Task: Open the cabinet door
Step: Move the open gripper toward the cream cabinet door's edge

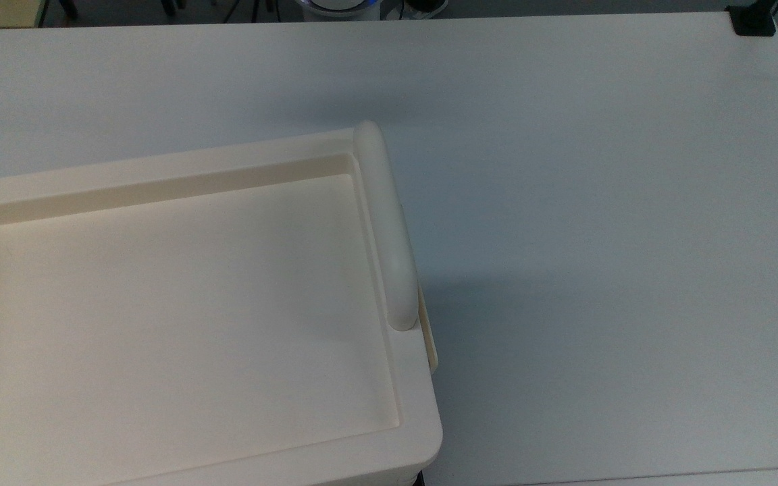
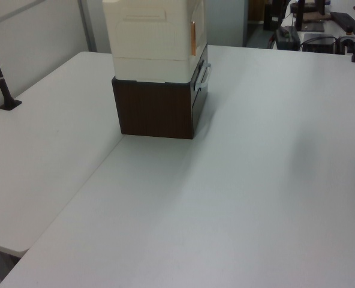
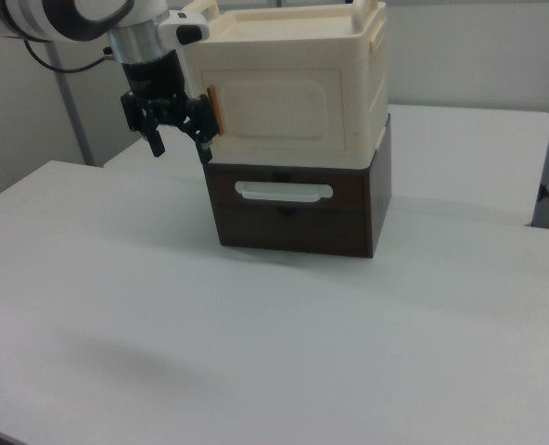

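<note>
In the right view, the cream cabinet door (image 3: 279,111) is a flat front panel with a raised rim and lies flush against the cabinet. An orange-brown strip (image 3: 214,109) runs down the door's left edge. My gripper (image 3: 177,141) hangs at that edge, fingers pointing down and open with nothing between them. Its right fingertip (image 3: 203,148) is close to the door's lower left corner; I cannot tell whether it touches. The left view shows the door edge-on at the strip (image 2: 193,30). In the top view a thin sliver of the cabinet's side wall shows beside the bar handle (image 1: 385,223).
The cabinet stands on a dark brown drawer box (image 3: 298,209) with a white pull (image 3: 284,192). Its recessed tray top (image 1: 159,304) takes up the top view's left. The white table (image 3: 274,352) spreads wide in front. A black post (image 2: 0,78) stands at the left view's left edge.
</note>
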